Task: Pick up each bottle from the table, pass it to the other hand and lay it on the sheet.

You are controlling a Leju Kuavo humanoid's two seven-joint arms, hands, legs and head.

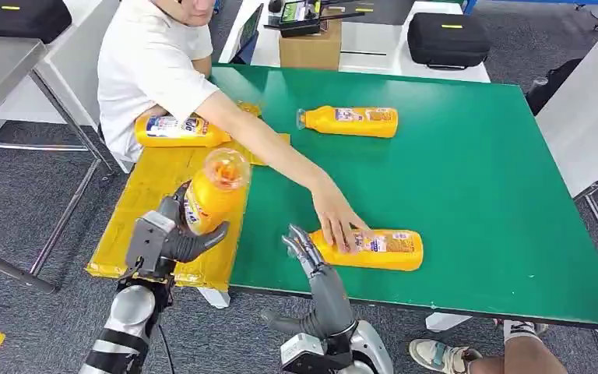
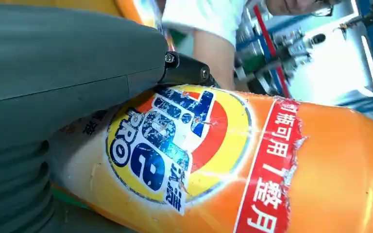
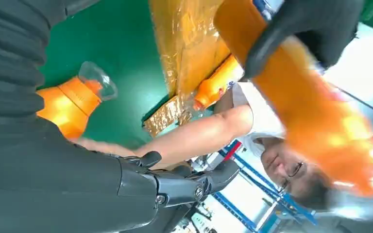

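The left hand [image 1: 173,238] holds an orange bottle [image 1: 212,192] above the yellow sheet [image 1: 156,183]; right hand [image 1: 305,248] empty, fingers apart. Rigid, glossy plastic (likely slippery): grip mid-body

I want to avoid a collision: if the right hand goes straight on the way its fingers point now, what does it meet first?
Probably the near bottle, at its neck end, right ahead of the right hand. The person's hand rests on that bottle, so it may be touched too.
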